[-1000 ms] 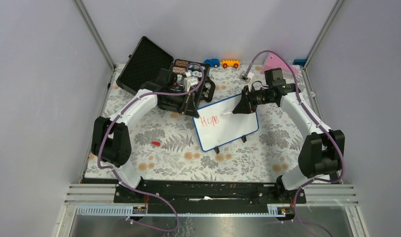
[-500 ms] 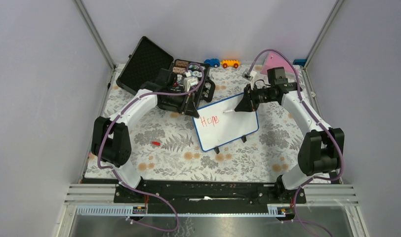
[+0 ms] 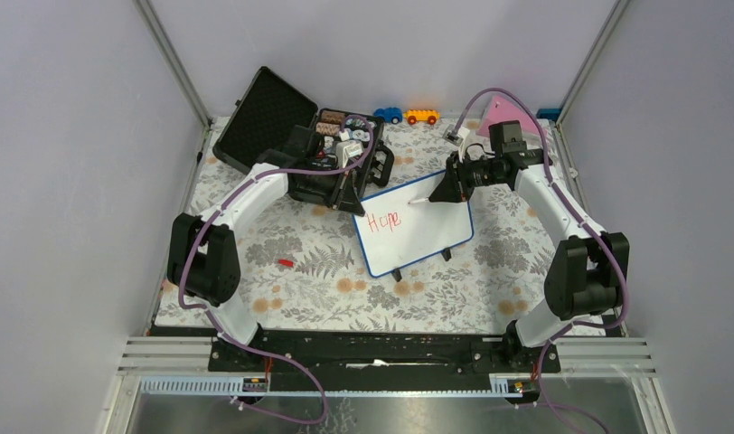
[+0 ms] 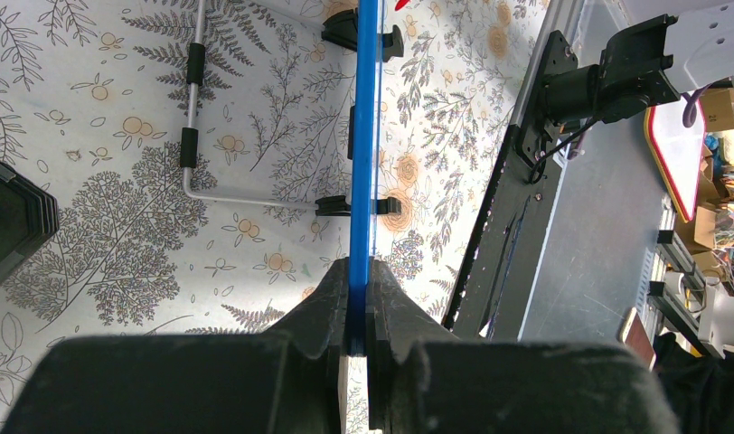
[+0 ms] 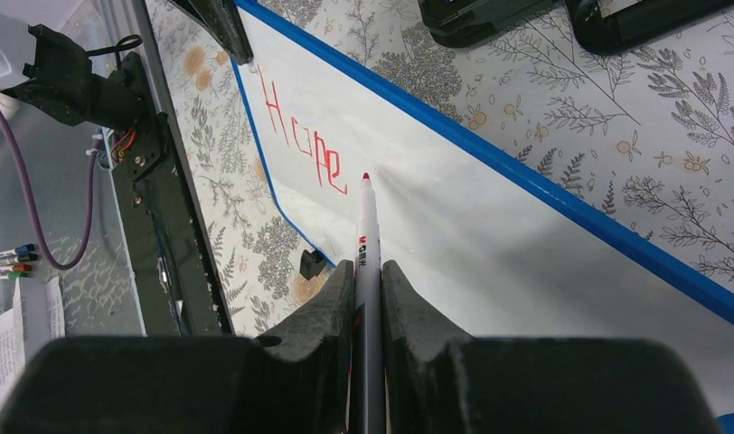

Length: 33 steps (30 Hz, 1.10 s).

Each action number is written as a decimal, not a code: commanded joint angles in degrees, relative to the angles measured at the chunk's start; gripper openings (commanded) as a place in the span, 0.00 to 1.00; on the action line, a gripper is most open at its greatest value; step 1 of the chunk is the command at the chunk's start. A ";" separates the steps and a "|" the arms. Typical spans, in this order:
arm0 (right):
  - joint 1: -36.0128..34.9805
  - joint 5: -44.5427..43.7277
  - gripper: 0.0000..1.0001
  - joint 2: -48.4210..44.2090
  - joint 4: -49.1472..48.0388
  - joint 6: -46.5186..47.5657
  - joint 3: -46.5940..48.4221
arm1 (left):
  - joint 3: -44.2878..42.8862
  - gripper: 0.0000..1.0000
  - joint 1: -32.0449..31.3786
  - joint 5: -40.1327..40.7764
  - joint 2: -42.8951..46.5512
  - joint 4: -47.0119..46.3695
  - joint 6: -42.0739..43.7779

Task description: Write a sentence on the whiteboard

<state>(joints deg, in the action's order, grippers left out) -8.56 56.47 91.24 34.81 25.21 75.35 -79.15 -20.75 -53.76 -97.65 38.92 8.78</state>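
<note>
the right hand (image 3: pixel 442 188) has eased a little toward the far side over the last second, taking the marker (image 5: pixel 367 226) tip to the right of the last letter, while the left arm has held its place. the whiteboard (image 3: pixel 427 237) stands tilted mid-desk, just right of the black case (image 3: pixel 271 116), with only "hope" of the sentence (image 5: pixel 298 145) written in red. the right hand is pinching the marker's barrel, and the tip looks just clear of the surface (hard to be sure from the wrist view). the left hand (image 4: pixel 359 303) is pressed together on the board's thin blue frame (image 4: pixel 367 136) at its far left corner. the likely trouble is force: a hard touchdown could rock the board on its small feet (image 3: pixel 397 273) or slide the slim frame out of that pinch, skewing the next word. the marker could also twist between the fingers under drag. a low pass back over the line would smear fresh ink.
</note>
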 commanded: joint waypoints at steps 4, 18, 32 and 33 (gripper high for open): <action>0.13 0.32 0.00 0.90 -1.23 -0.25 2.38 | -0.38 0.00 -0.69 0.84 0.35 -0.25 1.69; -1.28 0.09 0.00 2.69 -2.15 -1.15 3.79 | -0.30 0.00 -0.69 1.00 0.43 -0.24 1.69; -2.39 -0.98 0.00 2.83 -1.01 0.60 1.87 | -0.30 0.00 -0.69 1.11 0.46 -0.26 1.68; -2.41 -1.08 0.00 2.73 -1.04 0.75 1.45 | -0.38 0.00 -0.69 1.04 0.44 -0.25 1.60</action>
<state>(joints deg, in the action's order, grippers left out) -10.50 56.47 93.91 34.00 24.27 77.01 -79.15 -20.75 -53.71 -97.65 38.92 8.78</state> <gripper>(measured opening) 0.190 0.062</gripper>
